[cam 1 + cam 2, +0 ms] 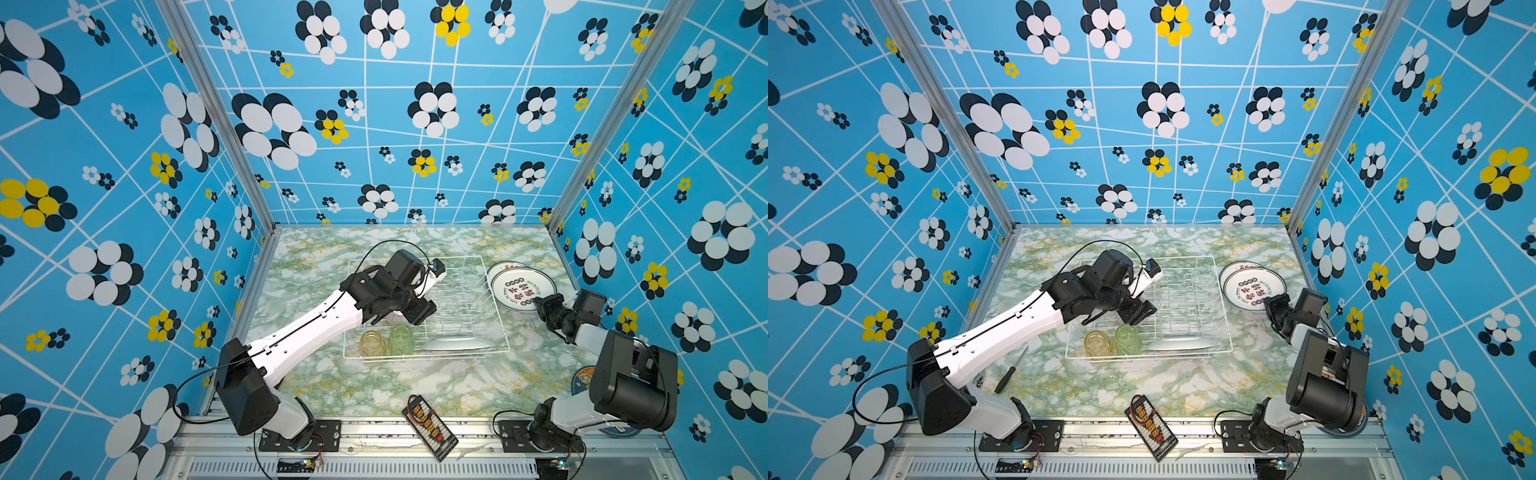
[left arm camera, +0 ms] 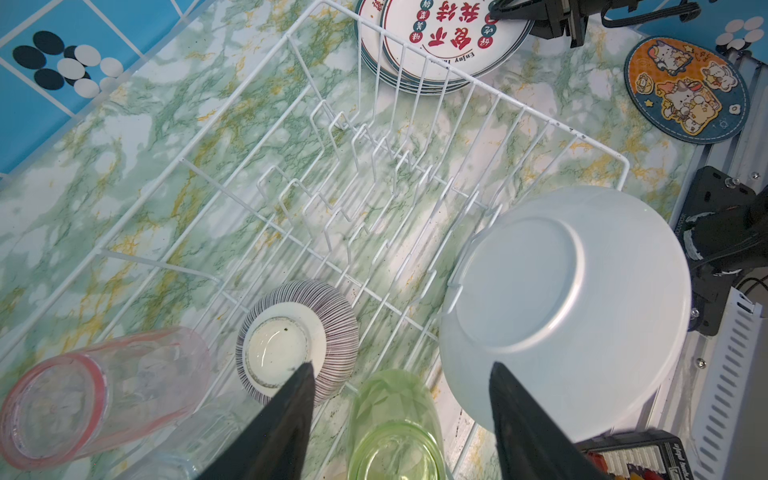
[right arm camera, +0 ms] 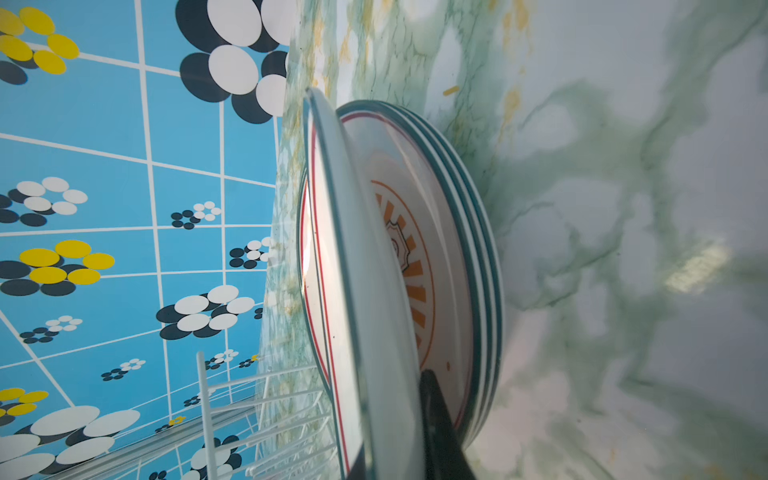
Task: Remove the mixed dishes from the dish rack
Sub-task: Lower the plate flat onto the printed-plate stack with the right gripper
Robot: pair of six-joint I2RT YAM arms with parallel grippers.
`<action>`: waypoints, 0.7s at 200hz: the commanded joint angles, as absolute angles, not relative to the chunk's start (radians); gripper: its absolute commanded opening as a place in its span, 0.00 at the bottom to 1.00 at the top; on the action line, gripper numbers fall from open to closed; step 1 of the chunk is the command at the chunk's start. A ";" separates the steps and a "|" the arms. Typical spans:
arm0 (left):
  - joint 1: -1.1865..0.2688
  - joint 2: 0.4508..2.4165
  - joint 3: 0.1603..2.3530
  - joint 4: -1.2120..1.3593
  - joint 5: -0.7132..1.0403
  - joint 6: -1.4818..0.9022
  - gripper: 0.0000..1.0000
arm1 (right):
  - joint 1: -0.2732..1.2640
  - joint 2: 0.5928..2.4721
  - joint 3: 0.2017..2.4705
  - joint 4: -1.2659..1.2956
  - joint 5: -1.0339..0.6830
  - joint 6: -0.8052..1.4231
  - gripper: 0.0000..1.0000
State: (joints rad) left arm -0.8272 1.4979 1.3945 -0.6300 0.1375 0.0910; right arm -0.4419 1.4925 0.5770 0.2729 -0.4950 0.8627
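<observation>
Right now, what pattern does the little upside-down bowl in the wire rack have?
Fine dark purple stripes on white; the bowl shows best in the left wrist view.

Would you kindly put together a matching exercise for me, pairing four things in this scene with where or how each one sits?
Things:
1. purple-striped bowl
2. lone white plate
3. left gripper
4. right gripper

States:
A. open above the dish rack
B. upside down in the rack
C. shut on the top plate of the stack beside the rack
D. on edge in the rack

Pairs: 1-B, 2-D, 3-A, 4-C
</observation>
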 commanded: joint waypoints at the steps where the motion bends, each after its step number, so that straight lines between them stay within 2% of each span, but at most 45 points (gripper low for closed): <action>1: -0.832 1.503 1.413 -0.653 0.121 0.103 0.68 | -0.444 1.483 0.607 0.195 -0.496 0.796 0.14; 85: -0.832 1.497 1.395 -0.651 0.119 0.112 0.68 | -0.444 1.429 0.663 -0.009 -0.431 0.671 0.33; 125: -0.832 1.497 1.384 -0.650 0.115 0.114 0.68 | -0.435 1.407 0.691 -0.102 -0.357 0.611 0.51; 140: -0.832 1.496 1.379 -0.649 0.113 0.115 0.68 | -0.422 1.401 0.705 -0.133 -0.319 0.587 0.68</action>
